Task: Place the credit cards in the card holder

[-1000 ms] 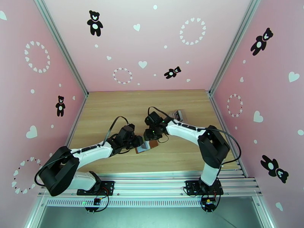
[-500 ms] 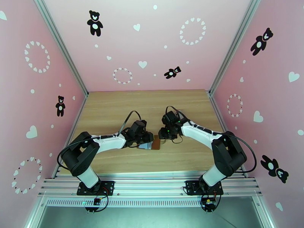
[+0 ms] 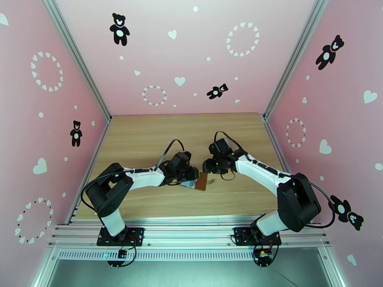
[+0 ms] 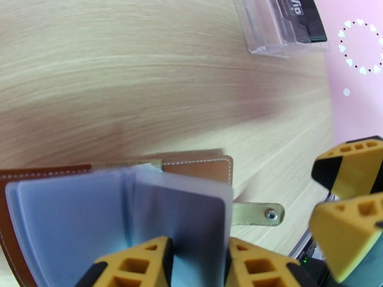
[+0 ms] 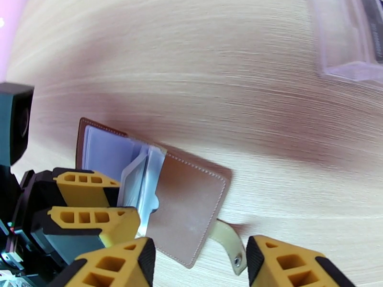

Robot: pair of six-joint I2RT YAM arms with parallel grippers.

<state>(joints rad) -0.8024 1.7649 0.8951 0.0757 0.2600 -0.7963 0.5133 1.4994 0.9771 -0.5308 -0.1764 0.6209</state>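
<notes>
Open brown card holder (image 3: 203,181) lying on the wooden table (image 3: 143,135), just toward 6 o'clock of its centre. Its greyish see-through pockets (image 4: 95,211) stand fanned upward. The snap tab (image 4: 253,214) lies flat on the wood at the cover's 4 o'clock in the left wrist view. At the holder's 9 o'clock in the top view, the left gripper (image 4: 198,261) has its jaws pinching a pocket leaf. At 1 o'clock, the right gripper (image 5: 198,264) has its jaws spread wide above cover and tab, holding nothing. Well apart, at 1 o'clock in the left wrist view, is a clear case (image 4: 268,29) containing a dark credit card (image 4: 304,15).
</notes>
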